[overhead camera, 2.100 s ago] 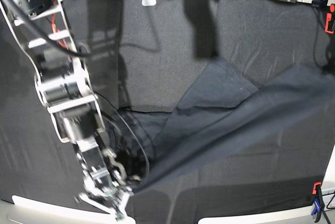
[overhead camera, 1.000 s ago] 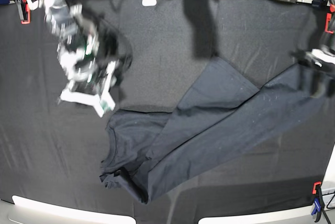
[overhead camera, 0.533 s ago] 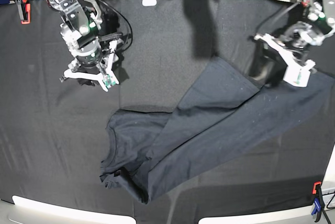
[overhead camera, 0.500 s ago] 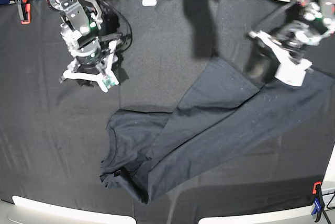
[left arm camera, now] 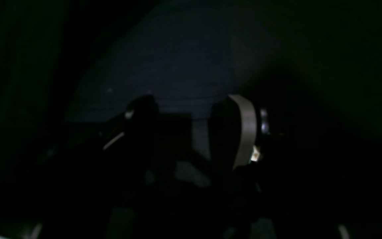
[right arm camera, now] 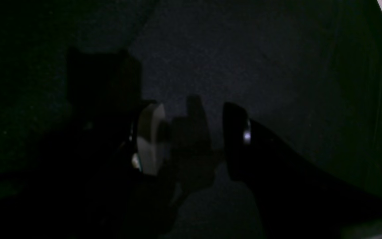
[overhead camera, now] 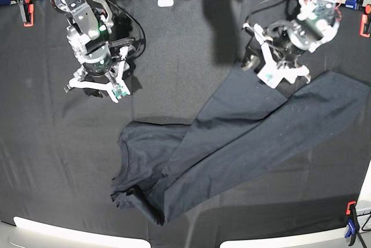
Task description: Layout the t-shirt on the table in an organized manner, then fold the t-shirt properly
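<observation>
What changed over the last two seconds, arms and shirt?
Both arms let the t-shirt drop and pulled back to the table's far side; the left gripper then slid inward to the shirt's far corner. Both grippers hang open; right gripper holds position. Shirt stays rumpled.

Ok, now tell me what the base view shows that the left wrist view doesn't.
Only the base view shows the whole t-shirt lying rumpled and partly folded over itself, the right tool hanging open over bare table away from the shirt, and the clamps at the corners. Only the left wrist view shows the left tool from close up, its jaws apart with nothing between them. Both show the left tool near the shirt's far edge and the dark cloth beneath.
</observation>
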`<state>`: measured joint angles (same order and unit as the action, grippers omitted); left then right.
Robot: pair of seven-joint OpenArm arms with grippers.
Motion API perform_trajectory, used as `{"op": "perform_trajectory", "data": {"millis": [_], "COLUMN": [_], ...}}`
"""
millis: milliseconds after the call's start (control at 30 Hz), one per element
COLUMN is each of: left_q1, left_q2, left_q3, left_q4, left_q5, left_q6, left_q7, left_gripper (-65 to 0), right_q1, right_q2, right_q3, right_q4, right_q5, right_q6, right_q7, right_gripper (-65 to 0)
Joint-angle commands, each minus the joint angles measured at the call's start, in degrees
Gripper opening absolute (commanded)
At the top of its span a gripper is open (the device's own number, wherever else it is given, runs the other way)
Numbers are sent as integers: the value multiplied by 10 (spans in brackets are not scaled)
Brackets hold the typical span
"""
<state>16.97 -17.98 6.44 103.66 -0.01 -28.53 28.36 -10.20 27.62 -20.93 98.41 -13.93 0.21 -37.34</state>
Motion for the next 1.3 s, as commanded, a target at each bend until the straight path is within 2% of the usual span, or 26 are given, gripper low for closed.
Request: {"op": "perform_trajectory", "data": {"millis": [0,100,233,500,667,800,900,933,967,1033,1067,1133,1267], "left_q1": [-3,-3,-9,-26,-28,-35,-45,-51,-57,-64,-66,-75,-118], "left_q2": [-3,-3,-3,-3,-3,-3,-4,-9,-12,-24,-31,-48,-90], "left_q3": [8,40,73,78,115,132,131,131,131,131,131,131,131], "left_q4": [12,12,9,-40,-44,-49,-73,-83,-91,-90,-82,-60,-37], "left_q5": [1,28,76,75,76,103,105,105,105,105,105,105,105], "left_q6": [0,1,77,80,80,80,102,114,116,116,116,134,223], "left_q7": [-14,-14,-23,-23,-26,-31,-30,-27,-26,-25,-25,-25,-25], "left_gripper": [-345,-345,-345,-345,-345,-345,-347,-374,-432,-620,-650,-650,-650], "right_q1": [7,7,7,7,9,12,11,11,12,12,12,12,12], "right_q2": [6,6,6,6,6,6,6,6,6,6,6,6,5], "right_q3": [4,4,8,42,53,53,53,53,53,53,53,53,53], "right_q4": [12,12,12,12,12,12,12,12,12,12,12,12,12], "right_q5": [-9,-9,-9,-9,-6,-7,-7,-7,-7,-7,-7,-7,-7], "right_q6": [-7,-8,-8,-8,-9,-10,-10,-10,-10,-10,-10,-10,-10], "right_q7": [9,9,9,9,11,9,8,8,8,9,9,10,11], "right_gripper": [-370,-371,-370,-371,-370,-370,-370,-370,-371,-371,-371,-370,-371]}}
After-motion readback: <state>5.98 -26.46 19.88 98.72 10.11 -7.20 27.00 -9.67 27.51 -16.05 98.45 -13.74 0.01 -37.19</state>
